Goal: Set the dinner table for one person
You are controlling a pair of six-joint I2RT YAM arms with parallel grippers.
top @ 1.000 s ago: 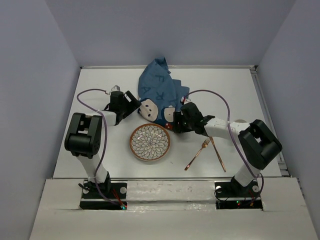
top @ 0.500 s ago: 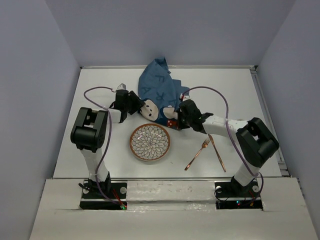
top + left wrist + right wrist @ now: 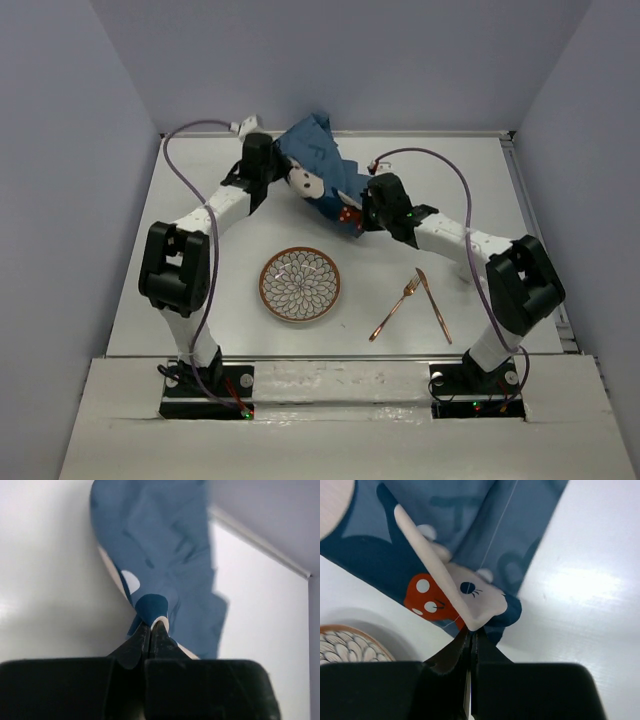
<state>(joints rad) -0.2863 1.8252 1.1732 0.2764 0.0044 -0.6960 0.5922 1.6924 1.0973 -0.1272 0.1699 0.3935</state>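
Top external view: the left pincer (image 3: 280, 178) is reached out to the far side of the surface (image 3: 520, 190), its jaws pressed fully together on a corner of the dark blue cloth mat (image 3: 322, 165). The left wrist view confirms it, with the fingertips pinching a fold of blue fabric and no gap between them. From that pincer the cloth mat runs to the right and slightly nearer, its long edge stretched on a diagonal to the right pincer (image 3: 358, 218). This one is likewise clamped shut on the opposite corner, the one with the red spotted patch. The rest of the fabric trails away beyond both pincers toward the back wall. The right pincer is nearer; each has its own corner, so spreading the mat probably means drawing both toward the bases together. The plate (image 3: 300, 285) lies on the near side of the two pincers, roughly between them. The fork (image 3: 397, 308) and knife (image 3: 433, 305) sit in a V, near of the right pincer. Plain pale walls close in the white surface.
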